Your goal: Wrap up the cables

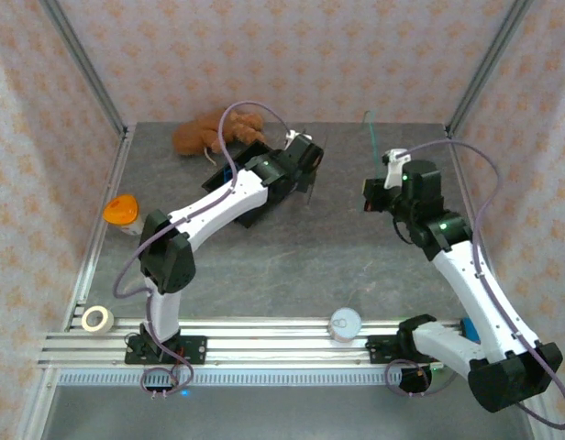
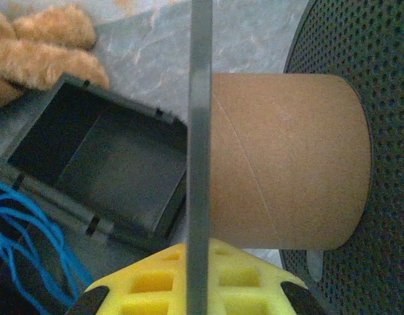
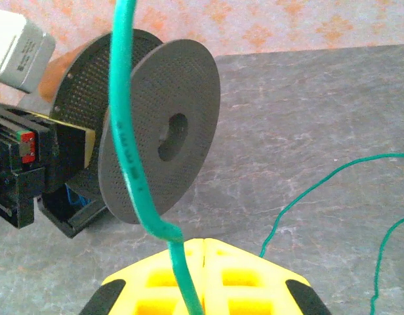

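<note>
A: From above, where was the green cable (image 1: 369, 126)?
B: It ran from the right gripper (image 1: 376, 197) towards the far wall, with the left arm (image 1: 227, 197) well apart on its left.
A: Left wrist?
B: The left gripper (image 2: 201, 279) was clamped on the spool's thin flange (image 2: 201, 131), with the cardboard core (image 2: 287, 164) lying crosswise and bare. The blue cable (image 2: 25, 230) lay loose beside the tray (image 2: 97, 164).
A: Right wrist?
B: Its fingers were pinched shut on the green strand, which rose upright across the spool (image 3: 162, 144) – ahead and left, hub facing them.

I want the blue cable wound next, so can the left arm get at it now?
Probably not: its jaws are shut on the spool flange, though the blue cable lies close by.
</note>
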Robot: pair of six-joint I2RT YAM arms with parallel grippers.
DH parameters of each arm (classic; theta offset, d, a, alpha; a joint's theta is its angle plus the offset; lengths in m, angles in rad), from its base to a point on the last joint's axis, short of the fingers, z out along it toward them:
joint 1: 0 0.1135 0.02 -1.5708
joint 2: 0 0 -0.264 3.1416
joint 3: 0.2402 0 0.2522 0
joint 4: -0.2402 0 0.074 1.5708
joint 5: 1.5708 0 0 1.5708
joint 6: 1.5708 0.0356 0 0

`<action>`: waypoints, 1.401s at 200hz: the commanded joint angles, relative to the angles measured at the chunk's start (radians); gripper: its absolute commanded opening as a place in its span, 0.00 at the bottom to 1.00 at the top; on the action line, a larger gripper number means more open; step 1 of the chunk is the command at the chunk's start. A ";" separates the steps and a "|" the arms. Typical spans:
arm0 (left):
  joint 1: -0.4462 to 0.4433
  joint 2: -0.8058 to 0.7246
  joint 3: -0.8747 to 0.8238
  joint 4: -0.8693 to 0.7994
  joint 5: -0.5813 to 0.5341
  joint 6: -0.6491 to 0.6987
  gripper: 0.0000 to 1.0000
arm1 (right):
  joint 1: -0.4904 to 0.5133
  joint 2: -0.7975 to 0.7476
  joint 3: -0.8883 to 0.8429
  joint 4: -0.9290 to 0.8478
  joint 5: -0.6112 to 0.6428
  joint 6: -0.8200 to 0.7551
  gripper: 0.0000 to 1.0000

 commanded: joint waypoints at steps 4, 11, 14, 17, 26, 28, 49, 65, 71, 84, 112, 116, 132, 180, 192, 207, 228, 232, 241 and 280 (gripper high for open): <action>-0.005 -0.056 -0.088 0.018 -0.022 -0.033 0.00 | 0.075 -0.071 -0.115 0.140 0.053 -0.184 0.00; -0.006 -0.058 -0.108 0.022 -0.010 -0.043 0.00 | 0.085 -0.077 -0.134 0.155 0.054 -0.208 0.00; -0.005 -0.059 -0.112 0.025 -0.005 -0.049 0.00 | 0.090 -0.077 -0.137 0.155 0.056 -0.214 0.00; -0.005 -0.057 -0.118 0.026 0.001 -0.054 0.00 | 0.093 -0.076 -0.138 0.150 0.057 -0.220 0.00; -0.005 -0.056 -0.127 0.027 0.016 -0.065 0.00 | 0.101 -0.070 -0.139 0.132 0.048 -0.250 0.00; -0.006 -0.056 -0.128 0.027 0.020 -0.068 0.01 | 0.103 -0.069 -0.141 0.130 0.042 -0.259 0.00; -0.005 -0.054 -0.134 0.022 0.040 -0.089 0.16 | 0.141 -0.073 -0.173 0.147 0.072 -0.305 0.00; -0.005 -0.066 -0.136 0.005 0.043 -0.097 0.19 | 0.155 -0.085 -0.195 0.171 0.084 -0.330 0.00; -0.005 -0.077 -0.137 0.002 0.044 -0.099 0.21 | 0.157 -0.089 -0.201 0.179 0.093 -0.330 0.00; -0.006 -0.112 -0.153 0.001 0.050 -0.104 0.32 | 0.156 -0.089 -0.204 0.182 0.106 -0.342 0.00; -0.004 -0.199 -0.179 0.000 0.063 -0.107 0.51 | 0.156 -0.078 -0.209 0.183 0.106 -0.356 0.00; -0.003 -0.212 -0.184 0.000 0.065 -0.108 0.54 | 0.157 -0.076 -0.211 0.186 0.105 -0.358 0.00; 0.007 -0.264 -0.204 -0.001 0.086 -0.116 0.61 | 0.159 -0.067 -0.218 0.195 0.087 -0.363 0.00; 0.080 -0.442 -0.287 -0.027 0.189 -0.181 0.92 | 0.206 -0.045 -0.262 0.240 0.076 -0.535 0.00; 0.101 -0.482 -0.300 -0.039 0.197 -0.197 0.99 | 0.228 -0.032 -0.268 0.241 0.117 -0.630 0.00; 0.113 -0.509 -0.292 -0.056 0.207 -0.198 0.99 | 0.234 -0.027 -0.287 0.282 0.139 -0.724 0.00; 0.112 -0.472 -0.223 -0.115 0.243 -0.178 0.99 | 0.236 -0.017 -0.316 0.335 0.141 -0.879 0.00; 0.113 -0.458 -0.204 -0.133 0.254 -0.176 0.99 | 0.236 -0.015 -0.324 0.350 0.143 -0.912 0.00; 0.113 -0.426 -0.167 -0.166 0.272 -0.175 0.99 | 0.237 -0.005 -0.345 0.399 0.174 -0.972 0.00; 0.105 -0.326 -0.064 -0.217 0.320 -0.154 0.99 | 0.237 0.019 -0.412 0.568 0.294 -1.138 0.00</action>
